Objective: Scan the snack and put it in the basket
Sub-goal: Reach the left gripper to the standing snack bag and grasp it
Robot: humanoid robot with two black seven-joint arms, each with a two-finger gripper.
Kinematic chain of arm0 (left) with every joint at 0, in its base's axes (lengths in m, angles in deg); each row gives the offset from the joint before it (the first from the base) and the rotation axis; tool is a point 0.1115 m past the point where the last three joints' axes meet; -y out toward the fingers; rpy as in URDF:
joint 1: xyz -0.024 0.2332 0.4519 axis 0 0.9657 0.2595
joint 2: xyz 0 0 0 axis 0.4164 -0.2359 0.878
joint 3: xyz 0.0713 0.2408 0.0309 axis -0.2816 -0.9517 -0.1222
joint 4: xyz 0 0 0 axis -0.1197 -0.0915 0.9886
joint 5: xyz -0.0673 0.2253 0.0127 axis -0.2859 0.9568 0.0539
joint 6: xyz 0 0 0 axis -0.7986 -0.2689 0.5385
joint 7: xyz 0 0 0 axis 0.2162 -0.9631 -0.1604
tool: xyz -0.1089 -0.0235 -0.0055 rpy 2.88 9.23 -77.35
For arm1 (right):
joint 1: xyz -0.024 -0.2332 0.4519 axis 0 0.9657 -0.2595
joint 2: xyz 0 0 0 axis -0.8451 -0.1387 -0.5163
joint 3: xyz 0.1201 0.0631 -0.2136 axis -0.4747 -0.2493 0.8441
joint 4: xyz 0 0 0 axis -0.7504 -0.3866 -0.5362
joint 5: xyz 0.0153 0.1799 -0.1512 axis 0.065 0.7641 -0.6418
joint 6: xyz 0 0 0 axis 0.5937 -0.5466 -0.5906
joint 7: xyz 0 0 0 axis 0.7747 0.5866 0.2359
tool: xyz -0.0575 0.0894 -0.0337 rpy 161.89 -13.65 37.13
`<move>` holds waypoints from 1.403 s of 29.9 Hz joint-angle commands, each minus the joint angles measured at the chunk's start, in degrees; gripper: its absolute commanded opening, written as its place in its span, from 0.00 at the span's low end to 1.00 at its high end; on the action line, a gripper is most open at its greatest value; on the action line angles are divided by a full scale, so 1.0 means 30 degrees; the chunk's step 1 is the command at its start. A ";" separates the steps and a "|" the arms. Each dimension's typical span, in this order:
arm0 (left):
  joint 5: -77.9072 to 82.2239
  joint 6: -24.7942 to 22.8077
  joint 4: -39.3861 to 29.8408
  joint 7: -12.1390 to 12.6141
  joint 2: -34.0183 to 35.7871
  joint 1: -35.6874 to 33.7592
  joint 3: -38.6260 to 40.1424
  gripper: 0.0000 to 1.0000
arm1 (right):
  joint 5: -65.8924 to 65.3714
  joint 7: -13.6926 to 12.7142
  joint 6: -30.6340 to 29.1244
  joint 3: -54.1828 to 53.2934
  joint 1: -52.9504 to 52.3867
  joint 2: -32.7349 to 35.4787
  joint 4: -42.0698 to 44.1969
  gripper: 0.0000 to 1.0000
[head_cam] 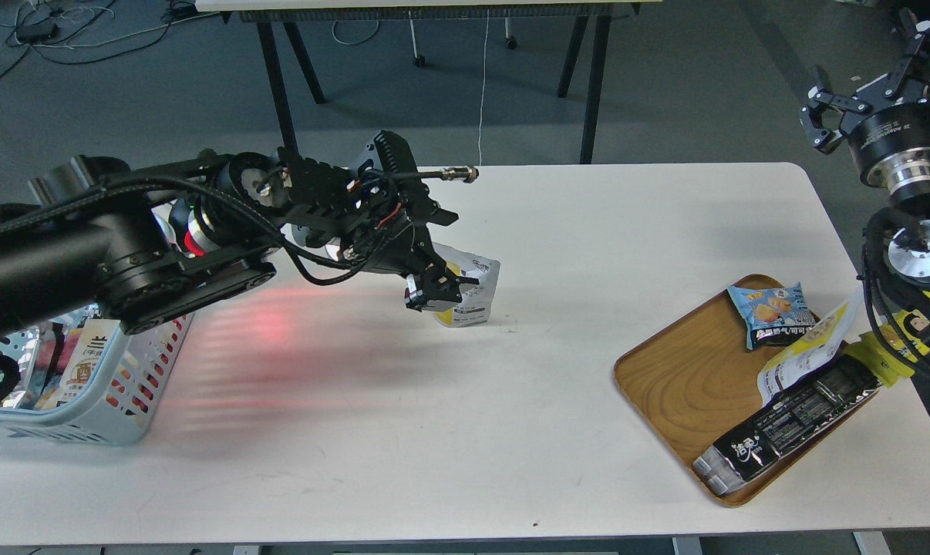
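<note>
Clamped on the snack (476, 297), the left gripper (436, 291) sits over the middle of the white table (557, 254), its dark fingers pinching the pouch's left edge. The pouch stands roughly upright with its bottom edge at or just above the tabletop; whether it touches cannot be told. Its white top with dark print shows to the right of the fingers, and a strip of yellow shows lower down. The left arm reaches in from the left edge, crossing above the basket (87, 401).

That light blue basket sits at the table's near-left corner, well apart from the pouch, with some packaged goods visible inside through the slotted side. A reddish striped glow lies on the tabletop between the basket and the pouch.

Up at the top right, the right gripper (870, 89) is raised off beyond the table's edge, its fingers spread apart and holding nothing.

On the right side of the table lies a wooden tray (681, 378). In it are a small blue packet (773, 312) at the far end, a yellow-and-white pouch (808, 351) lying beside it, and a long black wrapper (789, 428) stretching diagonally toward the near rim.
</note>
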 commanded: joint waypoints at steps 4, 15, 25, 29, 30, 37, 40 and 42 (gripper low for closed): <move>-0.0002 0.0099 0.1439 -0.0020 -0.0629 0.0155 -0.0074 0.61 | -0.0031 -0.0001 -0.0003 -0.0350 -0.0049 0.0063 -0.0304 0.95; -0.0002 0.0568 0.2293 -0.0049 -0.1070 0.0243 -0.1070 0.41 | -0.0060 -0.0001 -0.0032 -0.0380 -0.0137 0.0004 -0.0303 0.95; -0.0002 0.0364 0.2615 -0.0137 -0.1275 0.0184 -0.1012 0.04 | -0.0060 -0.0001 -0.0003 -0.0380 -0.0166 0.0033 -0.0274 0.95; -0.0002 0.0217 0.2293 -0.0195 -0.1013 0.0213 -0.0982 0.01 | -0.0060 -0.0001 -0.0032 -0.0380 -0.0166 0.0033 -0.0274 0.95; -0.0002 0.0188 0.2264 -0.0224 -0.0983 0.0242 -0.0808 0.01 | -0.0060 -0.0001 -0.0003 -0.0380 -0.0166 0.0033 -0.0274 0.95; -0.0002 -0.0717 -0.0425 -0.0811 0.0801 0.0213 0.0363 0.01 | -0.0060 -0.0001 -0.0003 -0.0351 -0.0312 0.0092 -0.0274 0.95; -0.0002 -0.1002 -0.2854 -0.0811 0.2352 0.0242 0.1562 0.01 | -0.0060 -0.0001 -0.0032 -0.0351 -0.0458 0.0092 -0.0274 0.95; -0.0002 -0.1002 -0.4379 -0.0840 0.3610 0.0330 0.2034 0.01 | -0.0060 -0.0001 -0.0032 -0.0351 -0.0518 0.0063 -0.0274 0.95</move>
